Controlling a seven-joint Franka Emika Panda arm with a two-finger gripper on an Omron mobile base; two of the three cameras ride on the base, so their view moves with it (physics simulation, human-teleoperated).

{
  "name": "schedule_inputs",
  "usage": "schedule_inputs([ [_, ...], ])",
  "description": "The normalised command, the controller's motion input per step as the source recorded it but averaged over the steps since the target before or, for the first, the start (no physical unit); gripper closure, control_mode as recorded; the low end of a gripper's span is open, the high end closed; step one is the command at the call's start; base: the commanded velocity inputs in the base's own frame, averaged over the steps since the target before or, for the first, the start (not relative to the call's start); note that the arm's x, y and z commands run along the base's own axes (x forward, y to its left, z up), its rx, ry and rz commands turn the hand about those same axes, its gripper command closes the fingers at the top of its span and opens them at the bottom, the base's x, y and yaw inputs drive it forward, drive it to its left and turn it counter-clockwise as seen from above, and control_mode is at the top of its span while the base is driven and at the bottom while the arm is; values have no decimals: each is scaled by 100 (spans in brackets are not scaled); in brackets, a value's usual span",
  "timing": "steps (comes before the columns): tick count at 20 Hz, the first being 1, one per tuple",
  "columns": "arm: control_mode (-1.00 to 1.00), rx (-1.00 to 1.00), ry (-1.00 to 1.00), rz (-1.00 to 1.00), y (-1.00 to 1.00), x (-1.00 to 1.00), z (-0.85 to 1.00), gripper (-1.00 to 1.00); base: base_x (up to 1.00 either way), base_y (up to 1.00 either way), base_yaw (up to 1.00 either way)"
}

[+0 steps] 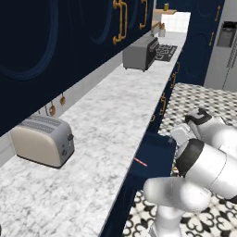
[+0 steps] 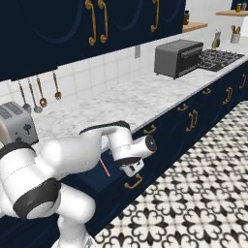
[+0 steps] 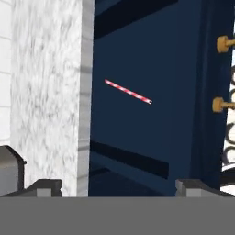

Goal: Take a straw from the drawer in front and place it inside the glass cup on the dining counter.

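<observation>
Hovered above the pulled-out drawer (image 3: 137, 137), gripper (image 3: 117, 186) spread wide and empty. Saw the straw (image 3: 128, 92) lying flat mid-floor, apart from the drawer's walls. Best lowered straight down, fingers astride the thin stick, closing gently.

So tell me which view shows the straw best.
The hand view: the straw lies whole and unobstructed on the open drawer's floor, stripes visible. The left base view shows a short red sliver; the right base view a thin line beside the arm.
</observation>
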Motion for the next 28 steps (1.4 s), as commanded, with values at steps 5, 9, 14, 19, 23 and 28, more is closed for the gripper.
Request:
schedule_inputs([
  [5,-100,0,29,0,45,23,-14,-100,0,0,0],
  [9,-100,0,11,0,28,38,-10,-100,0,0,0],
  [14,-100,0,6,0,1,28,-35,-100,0,0,0],
  [19,-100,0,2,1,0,16,-43,-100,0,0,0],
  [23,-100,0,0,0,0,9,-39,-100,0,0,0],
  [28,-100,-5,0,0,-8,6,-37,-100,0,0,0],
])
